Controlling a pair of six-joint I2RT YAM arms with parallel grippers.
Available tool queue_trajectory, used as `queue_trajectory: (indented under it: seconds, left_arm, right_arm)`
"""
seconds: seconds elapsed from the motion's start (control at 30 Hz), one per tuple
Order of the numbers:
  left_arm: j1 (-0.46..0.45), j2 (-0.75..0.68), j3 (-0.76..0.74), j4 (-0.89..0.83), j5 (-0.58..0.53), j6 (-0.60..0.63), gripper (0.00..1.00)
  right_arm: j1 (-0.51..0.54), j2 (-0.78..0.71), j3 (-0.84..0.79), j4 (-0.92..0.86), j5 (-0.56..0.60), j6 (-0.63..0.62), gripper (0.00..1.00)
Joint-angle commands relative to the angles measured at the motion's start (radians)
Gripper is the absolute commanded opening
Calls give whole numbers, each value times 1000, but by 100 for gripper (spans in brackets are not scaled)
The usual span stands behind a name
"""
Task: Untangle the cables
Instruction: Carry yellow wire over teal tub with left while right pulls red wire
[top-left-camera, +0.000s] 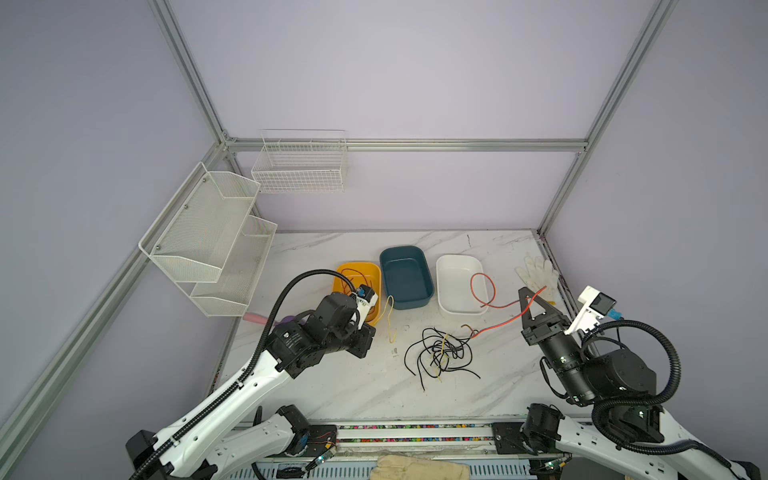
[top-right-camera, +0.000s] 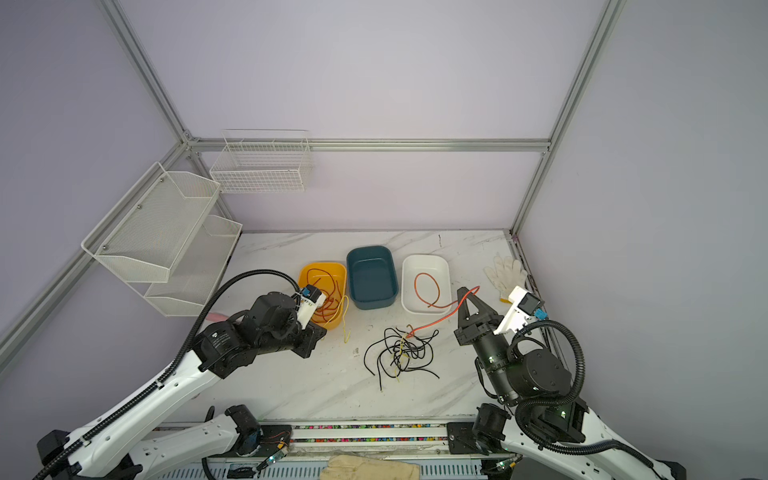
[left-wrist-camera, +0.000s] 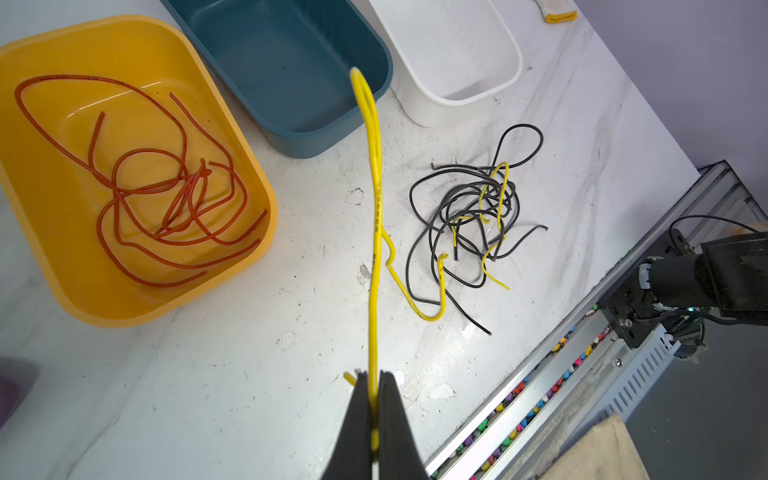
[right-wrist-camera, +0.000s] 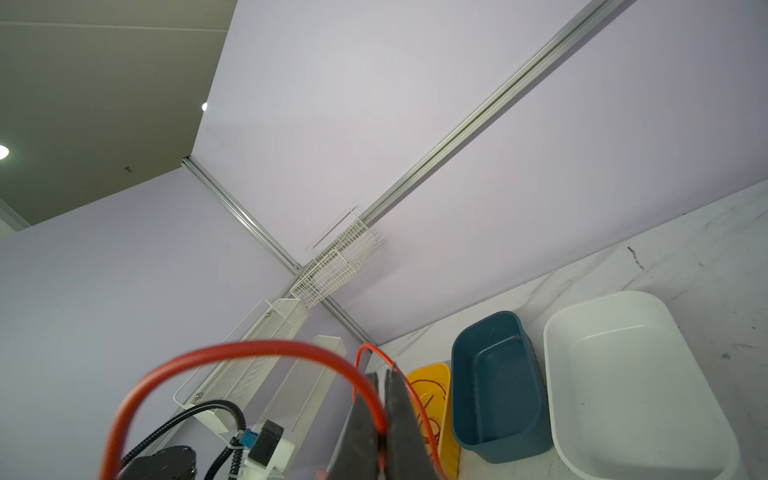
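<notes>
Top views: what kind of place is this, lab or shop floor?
Most likely a lab robot cell: an aluminium frame with plain lilac panels boxes in a marble-look table, a left arm and right arm are mounted at its front edge, and a yellow tub, blue tub and white tub sit in a row.

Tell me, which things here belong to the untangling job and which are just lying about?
Job: black-and-yellow tangle; gripped yellow cable; gripped red cable; red cables in yellow tub; teal tub; white tub.
Lying about: white glove; wire basket; mesh shelves.
</notes>
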Motion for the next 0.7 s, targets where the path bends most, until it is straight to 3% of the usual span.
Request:
queue_trajectory:
  seconds: [0.0,0.3,0.67]
  left_arm:
    - [41,63,145,110,67,47,0]
    - [105,324,332,155,92,67,0]
    - [153,725,635,68,43,108,0]
  right_arm:
    - [-4,-7,56,-54,2,-25,0]
    - [-4,-21,83,-95,-38,-28,0]
    - [-4,-40,119,-165,-85,-35,0]
